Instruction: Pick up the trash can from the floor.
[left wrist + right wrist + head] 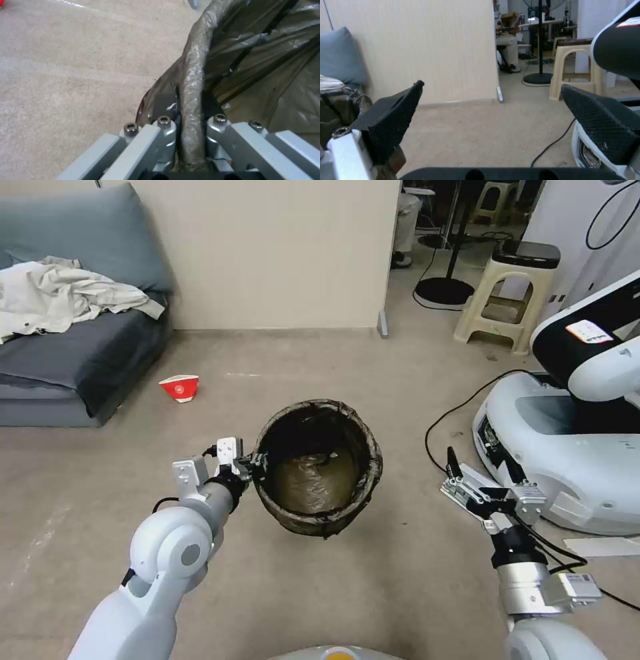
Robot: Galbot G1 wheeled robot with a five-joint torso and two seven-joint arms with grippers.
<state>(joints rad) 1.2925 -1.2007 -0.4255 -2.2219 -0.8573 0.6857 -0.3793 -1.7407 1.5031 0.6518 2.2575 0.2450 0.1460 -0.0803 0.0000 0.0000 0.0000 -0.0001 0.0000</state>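
The trash can (313, 473), a round bin lined with a dark brownish bag, hangs tilted above the floor (347, 593), its mouth turned up toward the head camera. My left gripper (257, 463) is shut on the left side of its rim. In the left wrist view the bag-covered rim (193, 75) runs straight between the left gripper (190, 105) fingers. My right gripper (483, 468) hovers open to the can's right, well apart from it. Seen from the right wrist, the right gripper (493, 100) holds nothing and the can (333, 110) sits at the frame's edge.
A red-and-white paper cup (180, 387) lies on the floor at the back left, near a grey sofa (73, 360). Another white robot base (573, 460) and a black cable (460, 413) stand on the right. A beige plastic stool (507, 300) is behind them.
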